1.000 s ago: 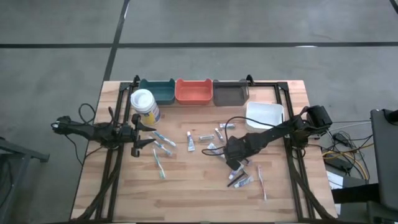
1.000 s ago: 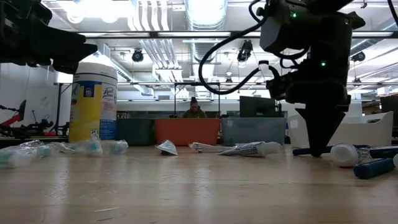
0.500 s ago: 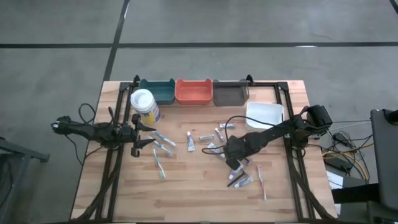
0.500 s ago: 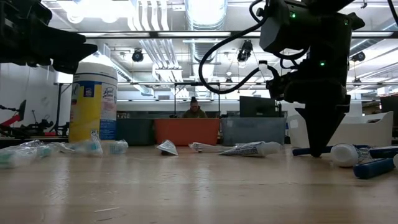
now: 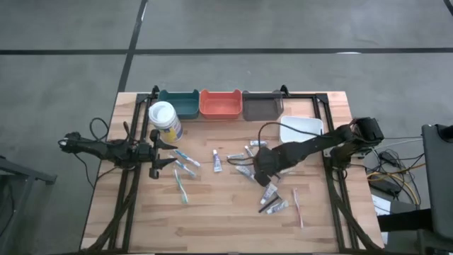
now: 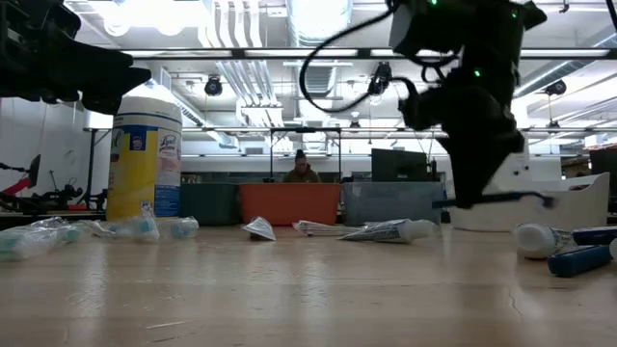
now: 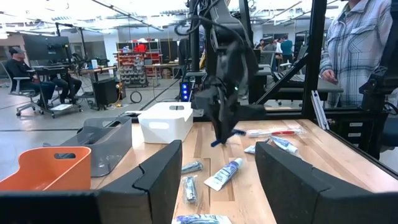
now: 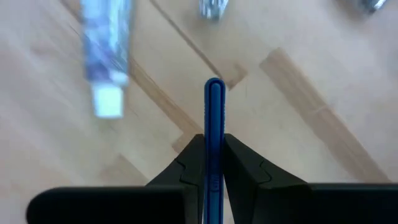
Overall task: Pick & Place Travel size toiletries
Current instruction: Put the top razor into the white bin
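The right hand (image 8: 214, 163) has been raised off the tabletop (image 5: 226, 219) since a second ago and is clamped on a slim blue stick-like piece (image 8: 214, 118), which is now carried clear of the wood near the middle of the tabletop. In the low view the piece (image 6: 501, 199) is seen hanging level above the surface. The pick is thus judged done and the placing remains.

The other toiletries (image 5: 272, 190) are left scattered, most at 9 o'clock of the right hand and some just beside it at 5 o'clock. The teal bin (image 5: 178, 103), orange bin (image 5: 221, 104) and grey bin (image 5: 262, 105) are ranged along the 12 o'clock edge, and the white bin (image 5: 303, 128) is set at 2 o'clock of the hand, with bare wood between. A wipes canister (image 5: 164, 120) is stood at 10 o'clock.

The left hand (image 5: 161, 151) is held with its fingers apart near the 9 o'clock edge, holding nothing.
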`<state>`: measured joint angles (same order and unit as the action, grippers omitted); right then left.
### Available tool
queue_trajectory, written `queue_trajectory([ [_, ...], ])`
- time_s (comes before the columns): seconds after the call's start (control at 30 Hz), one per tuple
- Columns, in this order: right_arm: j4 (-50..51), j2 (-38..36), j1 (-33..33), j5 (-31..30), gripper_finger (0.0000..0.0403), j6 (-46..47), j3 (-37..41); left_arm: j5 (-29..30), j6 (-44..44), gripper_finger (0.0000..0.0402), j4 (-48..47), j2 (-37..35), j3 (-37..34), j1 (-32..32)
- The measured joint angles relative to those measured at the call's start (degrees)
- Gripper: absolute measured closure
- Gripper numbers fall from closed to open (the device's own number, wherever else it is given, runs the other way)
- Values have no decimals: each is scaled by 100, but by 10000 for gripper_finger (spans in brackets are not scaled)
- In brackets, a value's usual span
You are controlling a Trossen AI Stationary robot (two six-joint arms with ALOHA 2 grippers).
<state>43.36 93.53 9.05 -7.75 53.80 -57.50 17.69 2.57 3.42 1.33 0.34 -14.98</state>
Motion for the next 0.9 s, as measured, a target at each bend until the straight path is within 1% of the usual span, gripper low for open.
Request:
queue_trajectory([
  [0.2,44,-579,-483,-16,369,0,-65,-1,0,193,0,-1,0,1],
  [0.4,383,-1162,-996,-447,369,0,-132,-2,0,193,0,1,0,0],
  [0.53,517,-1502,-1303,-603,369,-2,-126,-2,0,193,1,0,0,1],
  [0.63,646,-1676,-1501,-713,369,-1,-126,-1,0,193,1,1,0,0],
  [0.83,1007,-1956,-1812,-1176,369,147,-124,-1,0,193,0,1,0,0],
  [0.9,1122,-2037,-1930,-1187,369,173,-121,-2,0,193,1,-1,0,0],
])
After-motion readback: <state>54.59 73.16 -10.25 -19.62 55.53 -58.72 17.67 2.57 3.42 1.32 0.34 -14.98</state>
